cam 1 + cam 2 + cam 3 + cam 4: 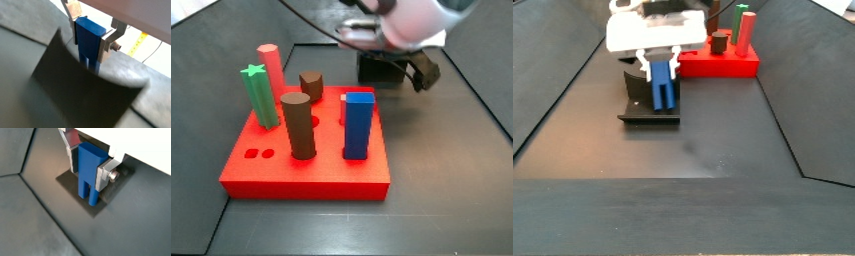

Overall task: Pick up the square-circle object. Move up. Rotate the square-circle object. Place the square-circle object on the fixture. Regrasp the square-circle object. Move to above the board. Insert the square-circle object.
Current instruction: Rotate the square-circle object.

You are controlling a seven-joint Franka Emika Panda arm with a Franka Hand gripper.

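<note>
The floor (714, 140) is dark grey, with sloped walls around it. Above the fixture (647, 105), the gripper (90, 165) has its jaws closed on the square-circle object (89, 170), which hangs at a slant. The red board (720, 62) with its pegs lies apart, farther back.

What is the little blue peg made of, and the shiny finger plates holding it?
The small slim dark blue peg looks like plastic: an even, flat colour with a dull matte surface, though painted material can't be ruled out. The gripper over the dark fixture plate has flat silver fingers that look like bare metal, judging by their bright sheen and a screw head.
</note>
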